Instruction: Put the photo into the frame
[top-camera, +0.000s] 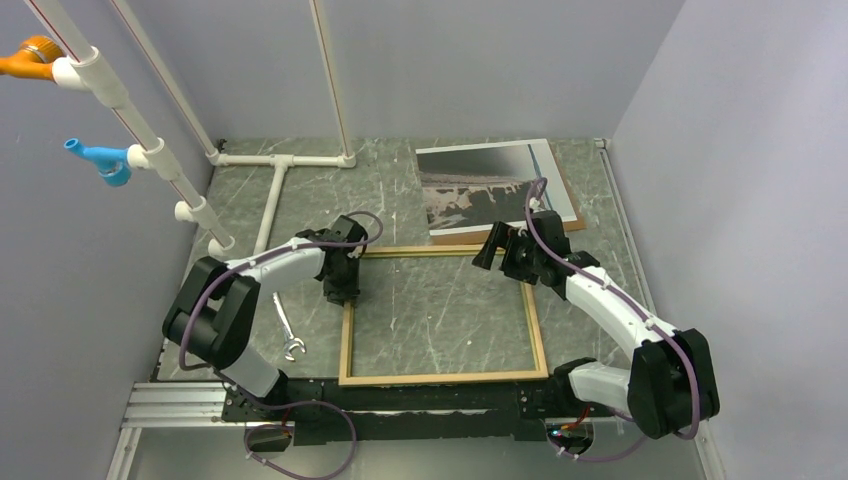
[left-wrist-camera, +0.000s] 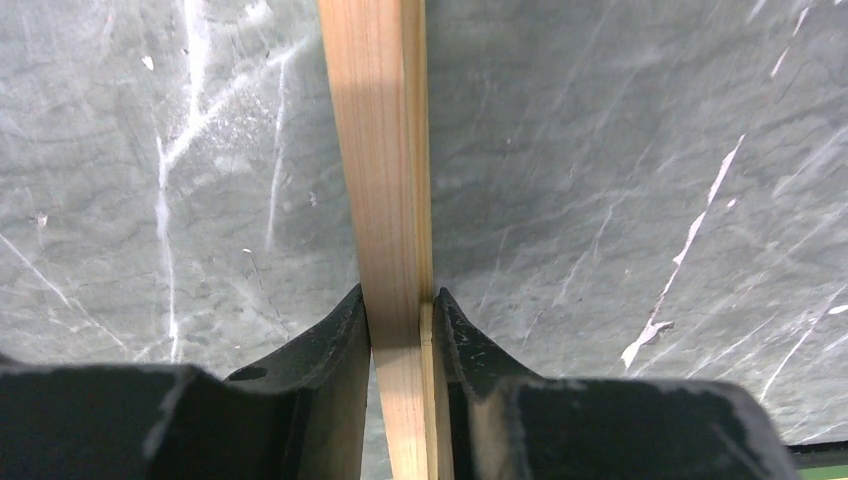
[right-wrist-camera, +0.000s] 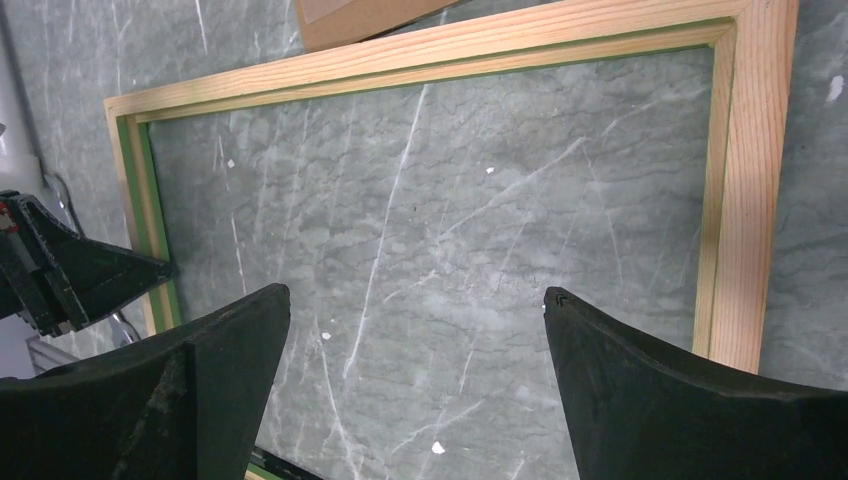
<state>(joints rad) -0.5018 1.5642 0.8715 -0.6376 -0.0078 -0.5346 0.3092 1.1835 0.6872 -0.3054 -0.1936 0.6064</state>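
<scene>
Nearest me, the arm bases sat at the near edge of the tabletop (top-camera: 300, 200). To the left a wrench (top-camera: 288, 335) lay just outside the frame (top-camera: 345, 340), which rested flat, tan face up. The left tool (top-camera: 342, 285) had pinched the frame's left rail near its middle, a finger pressed to each side of the wood. Further right, the right tool (top-camera: 497, 250) hovered above the far right corner, spread wide and holding nothing. Beyond it, at the far right, the photo (top-camera: 480, 185) lay picture-up on a brown board (top-camera: 470, 238), just past the frame's far rail. I judged the one-rail pinch risky: lifting there could let the frame twist or slip out. The flat photo also offered little edge to grab, so the board might get dragged along.
</scene>
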